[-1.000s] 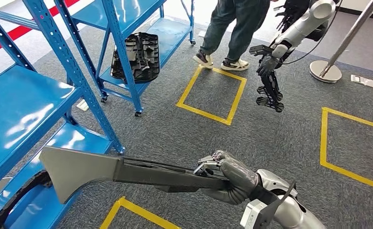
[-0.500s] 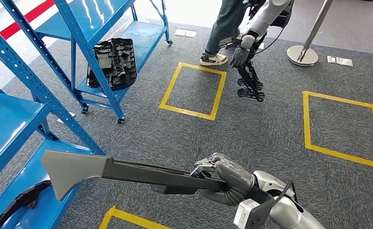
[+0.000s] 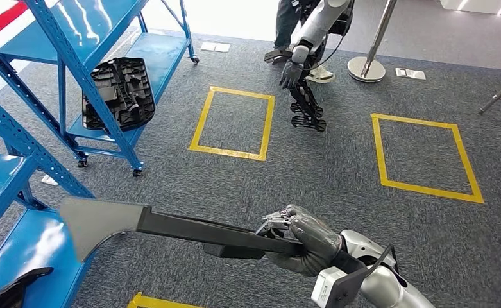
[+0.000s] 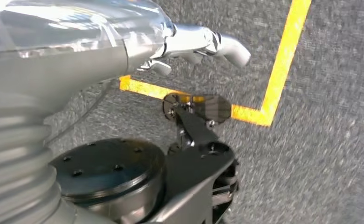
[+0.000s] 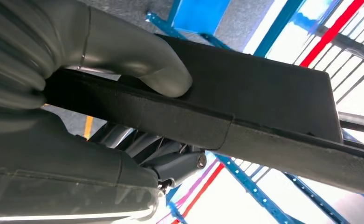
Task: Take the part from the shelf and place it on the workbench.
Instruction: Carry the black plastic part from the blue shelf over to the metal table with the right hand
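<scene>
My right hand (image 3: 305, 240) grips a long dark part (image 3: 190, 230) near one end and holds it level above the grey carpet. The part's wide grey flared end (image 3: 100, 218) points toward the blue shelf (image 3: 16, 173) on my left. In the right wrist view the thumb (image 5: 138, 56) presses on top of the part (image 5: 264, 107) and the fingers wrap it from underneath. My left hand (image 4: 203, 39) hangs over the floor and holds nothing.
A second blue shelf (image 3: 132, 58) carries a black moulded tray (image 3: 116, 93). Another robot (image 3: 305, 64) and a person's legs (image 3: 286, 19) stand at the far side. Yellow taped squares (image 3: 231, 122) mark the carpet. A pole's round base (image 3: 366, 67) stands beyond.
The whole picture has shifted left, so my view has turned to the right, away from the near shelf. The part stays in my right hand's grip at the same spot.
</scene>
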Action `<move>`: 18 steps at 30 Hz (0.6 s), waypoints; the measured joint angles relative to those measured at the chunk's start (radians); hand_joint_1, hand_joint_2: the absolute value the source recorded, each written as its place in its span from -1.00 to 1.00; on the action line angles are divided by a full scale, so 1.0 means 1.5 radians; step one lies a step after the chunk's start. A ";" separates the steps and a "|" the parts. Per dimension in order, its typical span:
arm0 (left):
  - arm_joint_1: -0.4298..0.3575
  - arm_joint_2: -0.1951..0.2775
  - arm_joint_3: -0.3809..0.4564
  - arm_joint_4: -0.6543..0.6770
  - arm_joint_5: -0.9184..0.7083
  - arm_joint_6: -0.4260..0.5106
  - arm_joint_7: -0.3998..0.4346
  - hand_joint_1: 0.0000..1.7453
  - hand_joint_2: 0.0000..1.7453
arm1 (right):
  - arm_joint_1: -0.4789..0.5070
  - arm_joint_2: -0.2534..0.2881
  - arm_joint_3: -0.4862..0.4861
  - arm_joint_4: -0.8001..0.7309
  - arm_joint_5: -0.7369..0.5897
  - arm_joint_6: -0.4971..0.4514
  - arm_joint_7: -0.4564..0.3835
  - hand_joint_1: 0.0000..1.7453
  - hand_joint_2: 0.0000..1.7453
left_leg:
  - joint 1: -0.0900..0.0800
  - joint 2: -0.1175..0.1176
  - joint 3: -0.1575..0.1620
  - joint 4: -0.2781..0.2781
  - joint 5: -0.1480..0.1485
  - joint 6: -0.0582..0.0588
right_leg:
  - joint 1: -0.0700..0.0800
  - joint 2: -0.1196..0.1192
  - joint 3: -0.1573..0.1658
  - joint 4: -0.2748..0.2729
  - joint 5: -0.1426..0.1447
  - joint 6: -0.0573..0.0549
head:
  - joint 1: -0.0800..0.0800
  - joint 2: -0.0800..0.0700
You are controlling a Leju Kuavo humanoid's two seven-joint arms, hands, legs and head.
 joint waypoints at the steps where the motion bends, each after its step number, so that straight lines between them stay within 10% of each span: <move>1: 0.001 0.000 0.000 0.000 0.000 0.000 0.000 -1.00 1.00 | 0.000 0.000 -0.001 0.000 0.000 -0.001 0.000 1.00 1.00 | 0.000 0.008 0.000 0.000 -0.001 0.001 | -0.001 -0.004 -0.022 0.044 -0.018 0.001 | 0.000 0.000; 3: 0.001 0.000 0.000 0.000 -0.001 0.000 0.000 -1.00 1.00 | 0.002 0.001 -0.002 0.001 0.000 -0.001 0.000 1.00 1.00 | 0.000 0.023 0.000 0.000 -0.002 0.002 | -0.003 -0.007 -0.047 0.090 -0.026 0.003 | 0.000 0.000; 7: -0.001 0.000 0.000 0.000 0.001 0.001 0.002 -1.00 1.00 | 0.006 0.001 -0.006 0.002 0.000 -0.002 0.000 1.00 1.00 | -0.001 0.045 0.004 0.002 -0.008 -0.006 | -0.005 -0.033 0.023 -0.051 0.048 0.005 | 0.000 0.000; 13: -0.002 0.001 0.000 0.000 0.002 0.001 0.012 -1.00 1.00 | 0.038 0.003 -0.008 -0.002 0.005 -0.009 -0.005 1.00 1.00 | -0.001 0.050 0.012 0.010 -0.023 -0.027 | 0.001 -0.031 0.046 -0.095 0.053 -0.014 | -0.002 0.000; 18: 0.003 0.001 0.000 0.000 0.002 0.001 0.014 -1.00 1.00 | 0.056 0.008 -0.006 -0.008 0.013 -0.014 -0.005 1.00 1.00 | 0.001 0.011 -0.069 0.193 -0.106 -0.029 | 0.001 -0.007 0.053 -0.096 0.051 -0.027 | -0.003 0.000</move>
